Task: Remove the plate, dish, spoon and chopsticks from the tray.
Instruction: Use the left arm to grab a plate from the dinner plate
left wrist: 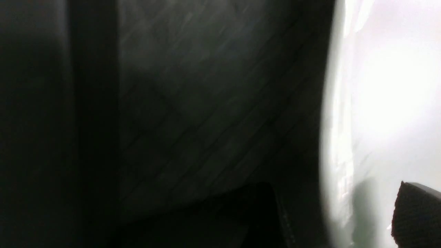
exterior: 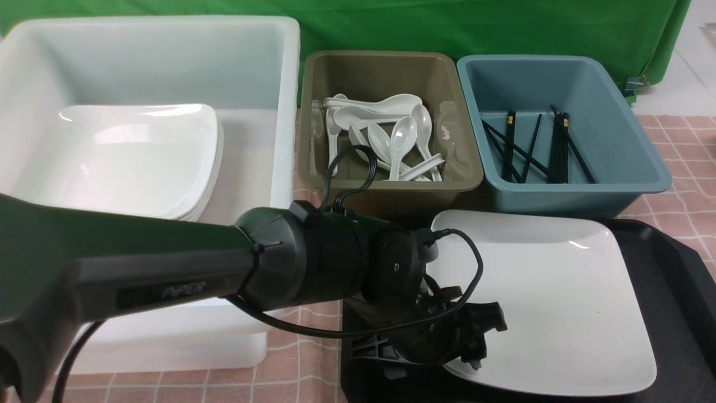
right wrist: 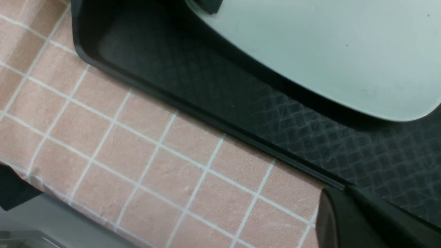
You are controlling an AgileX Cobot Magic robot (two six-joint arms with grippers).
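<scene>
We see the plate (exterior: 548,302) on the tray (exterior: 663,268); it is big, white and squarish. The L claw (exterior: 489,338) is at the plate's edge nr the L arm, one finger over its white surface. In the L wrist view its fingers stand apart, w/ the plate rim between them; we cannot tell if they grip it. The R claw (right wrist: 172,220) is near the tray, its fingers nearly shut over the pink checked cloth (right wrist: 148,162), w/ nothing btwn them. White spoons (exterior: 403,137) lie in the brown bin (exterior: 386,73), and black chopsticks (exterior: 559,148) in the blue bin (exterior: 559,84) beside it. More white plates (exterior: 128,157) are stacked in the white bin (exterior: 246,129).
</scene>
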